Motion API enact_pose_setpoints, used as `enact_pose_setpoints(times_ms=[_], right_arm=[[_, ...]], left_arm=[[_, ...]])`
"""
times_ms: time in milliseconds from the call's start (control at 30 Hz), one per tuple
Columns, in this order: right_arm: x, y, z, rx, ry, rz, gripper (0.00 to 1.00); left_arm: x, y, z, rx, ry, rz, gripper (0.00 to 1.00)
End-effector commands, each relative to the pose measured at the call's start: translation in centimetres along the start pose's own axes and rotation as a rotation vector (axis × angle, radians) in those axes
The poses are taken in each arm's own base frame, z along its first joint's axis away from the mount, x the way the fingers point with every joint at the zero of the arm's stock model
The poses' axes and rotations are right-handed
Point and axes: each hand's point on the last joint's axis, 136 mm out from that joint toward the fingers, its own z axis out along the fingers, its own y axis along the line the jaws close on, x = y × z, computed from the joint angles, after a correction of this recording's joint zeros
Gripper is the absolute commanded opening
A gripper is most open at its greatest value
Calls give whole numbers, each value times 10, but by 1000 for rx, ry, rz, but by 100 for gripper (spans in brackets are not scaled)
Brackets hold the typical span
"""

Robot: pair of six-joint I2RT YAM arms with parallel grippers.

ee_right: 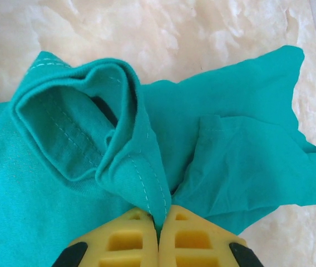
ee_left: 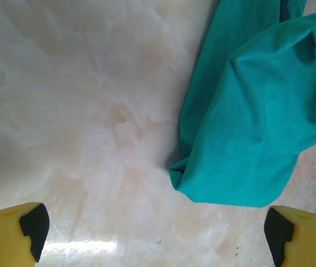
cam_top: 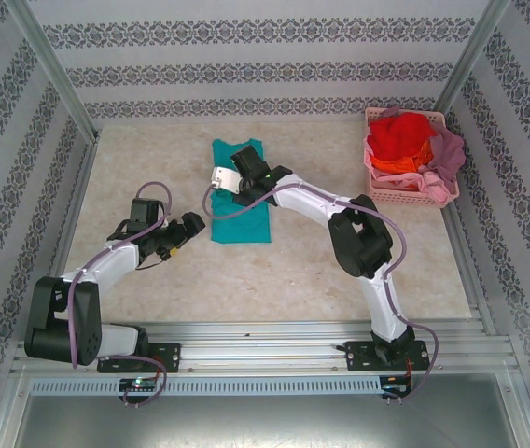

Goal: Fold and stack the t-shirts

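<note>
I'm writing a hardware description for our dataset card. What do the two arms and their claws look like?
Both the left arm and right arm have white shells with black joint housings, and a mauve cable loops along each. The left claw and right claw have yellow plastic fingers; the left's carry black pads, the right's show lattice cut-outs.

Matt teal cloth t-shirt (ee_right: 52, 183); glossy marbled tabletop (ee_left: 91, 111); pink plastic lattice basket (cam_top: 391, 196)

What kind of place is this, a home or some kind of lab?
Probably a staged robot test booth, not a home: left arm and right arm bolted to a metal rail, aluminium posts framing patterned wall panels, and a marble-look table holding a teal t-shirt and a pink basket.
</note>
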Motion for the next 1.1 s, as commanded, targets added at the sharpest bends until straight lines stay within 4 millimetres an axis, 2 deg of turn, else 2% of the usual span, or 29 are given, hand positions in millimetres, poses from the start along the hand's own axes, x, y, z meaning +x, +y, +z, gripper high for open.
enact_pose_setpoints(times_ms=[0,400,700,900,1067], right_arm=[[-6,-14,2,26,-22,13,0],[10,-21,21,43,18,36,0],[16,-17,39,26,27,50,0],[9,-19,35,28,2,60,0],[12,-19,41,30,13,57,0]], left_arm=[[-2,-10,3,37,-4,42,100],[-3,-13,7,45,2,43,100],[0,-11,7,42,5,42,100],[0,-11,6,43,3,45,100],[0,-13,6,50,1,46,100]])
